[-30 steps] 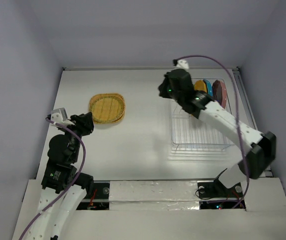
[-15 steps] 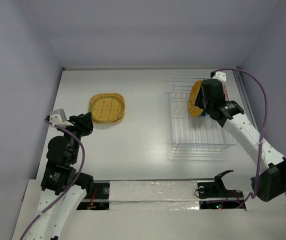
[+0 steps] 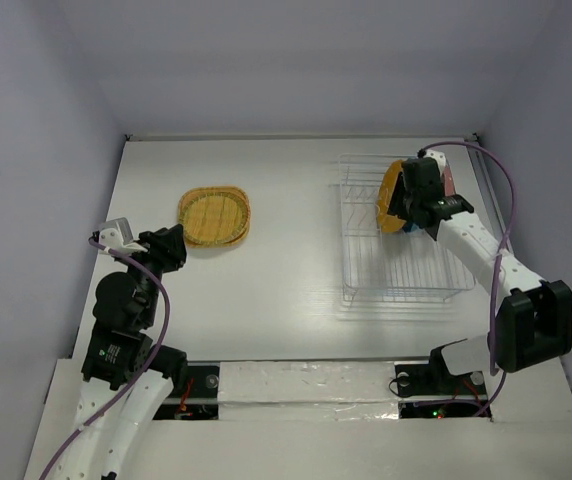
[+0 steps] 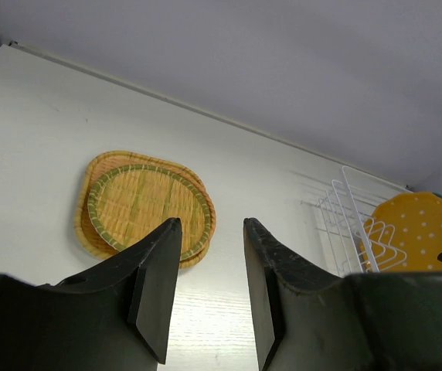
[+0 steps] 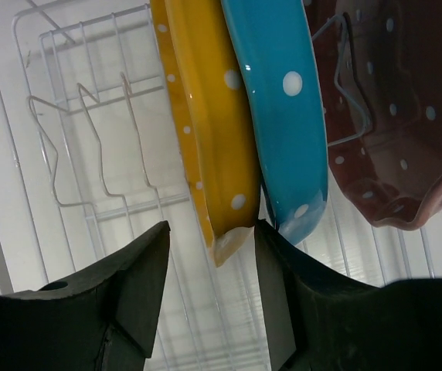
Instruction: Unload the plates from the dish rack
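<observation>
Three dotted plates stand on edge in the white wire dish rack (image 3: 396, 275): orange (image 5: 205, 116), blue (image 5: 279, 116) and dusty red (image 5: 391, 116). My right gripper (image 5: 212, 228) is open around the orange plate's rim. Its right finger sits in the gap between orange and blue, and its left finger stands apart from the orange face. From above, this gripper (image 3: 421, 195) is beside the orange plate (image 3: 392, 197). Two tan woven plates (image 3: 214, 216) lie stacked on the table at the left. My left gripper (image 4: 212, 224) hovers open and holds nothing, short of the tan plates (image 4: 144, 205).
The rack's front slots (image 5: 90, 139) hold no plates. The enclosure's walls rise close behind the table and to the right of the rack. Bare white tabletop (image 3: 286, 250) lies between the tan stack and the rack.
My right arm swung from the rack's left rear corner over to the standing plates. Its gripper went from shut to open around the orange plate's rim. The left arm stayed still.
</observation>
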Controlling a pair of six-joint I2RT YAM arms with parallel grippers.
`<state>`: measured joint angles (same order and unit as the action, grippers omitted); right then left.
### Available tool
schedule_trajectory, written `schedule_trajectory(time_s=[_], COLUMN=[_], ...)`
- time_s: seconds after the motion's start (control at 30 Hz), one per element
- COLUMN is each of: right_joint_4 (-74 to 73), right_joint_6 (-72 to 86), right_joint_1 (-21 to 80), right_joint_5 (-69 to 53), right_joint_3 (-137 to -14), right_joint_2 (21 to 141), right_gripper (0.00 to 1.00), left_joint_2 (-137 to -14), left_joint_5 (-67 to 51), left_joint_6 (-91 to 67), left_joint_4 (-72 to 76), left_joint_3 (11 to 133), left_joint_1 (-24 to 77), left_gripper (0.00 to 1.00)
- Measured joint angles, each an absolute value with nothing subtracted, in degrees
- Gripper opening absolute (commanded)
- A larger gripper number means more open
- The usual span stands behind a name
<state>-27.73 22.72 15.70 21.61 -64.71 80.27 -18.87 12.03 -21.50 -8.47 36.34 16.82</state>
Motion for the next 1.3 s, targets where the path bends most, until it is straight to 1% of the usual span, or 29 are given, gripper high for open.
schedule_trajectory(time_s=[0.2, 0.4, 0.6, 0.7, 0.73, 0.8, 0.83, 0.9, 0.93, 1.03, 1.13, 1.3], right_joint_4=[-27.35, -26.48, -26.5, -26.74, -26.79, -27.0, -27.18, -27.81, -27.86, -27.9, -28.01, -30.15], right_joint_6=[22.28, 21.61, 20.84, 20.12, 19.81, 19.09, 18.7, 17.02, 16.84, 16.6, 15.97, 13.15], right_joint_1=[15.4, 15.44, 15.46, 15.46, 15.44, 15.44, 15.44, 15.62, 15.73, 15.94, 16.62, 18.2], right_joint_5=[21.87, 23.66, 26.13, 28.12, 28.99, 30.89, 31.2, 31.51, 31.75, 32.21, 32.91, 35.31], right_joint_3=[-65.08, -67.75, -69.91, -70.98, -71.7, -73.32, -73.97, -74.94, -75.22, -75.4, -75.61, -78.5], right_joint_2=[81.58, 86.76, 89.56, 90.32, 90.72, 91.59, 91.96, 92.6, 92.77, 92.92, 92.92, 92.92], right_gripper=[0.55, 0.55, 0.51, 0.43, 0.37, 0.31, 0.24, 0.19, 0.12, 0.02, 0.0, 0.0], left_joint_2=[-18.87, -18.87, -18.87, -18.87, -18.87, -18.87, -18.87, -18.87, -18.87, -18.87, -18.87, -18.87], left_joint_5=[12.05, 12.03, 12.05, 12.05, 12.05, 12.05, 12.05, 12.05, 12.05, 12.05, 12.05, 12.05], left_joint_6=[-21.5, -21.5, -21.5, -21.5, -21.5, -21.5, -21.5, -21.5, -21.5, -21.5, -21.5, -21.5], left_joint_4=[-8.47, -8.47, -8.47, -8.47, -8.47, -8.47, -8.47, -8.47, -8.47, -8.47, -8.47, -8.47], left_joint_3=[36.34, 36.34, 36.34, 36.34, 36.34, 36.34, 36.34, 36.34, 36.34, 36.34, 36.34, 36.34], left_joint_1=[16.82, 16.82, 16.82, 16.82, 16.82, 16.82, 16.82, 16.82, 16.82, 16.82, 16.82, 16.82], left_gripper=[0.35, 0.35, 0.35, 0.35, 0.35, 0.35, 0.35, 0.35, 0.35, 0.35, 0.35, 0.35])
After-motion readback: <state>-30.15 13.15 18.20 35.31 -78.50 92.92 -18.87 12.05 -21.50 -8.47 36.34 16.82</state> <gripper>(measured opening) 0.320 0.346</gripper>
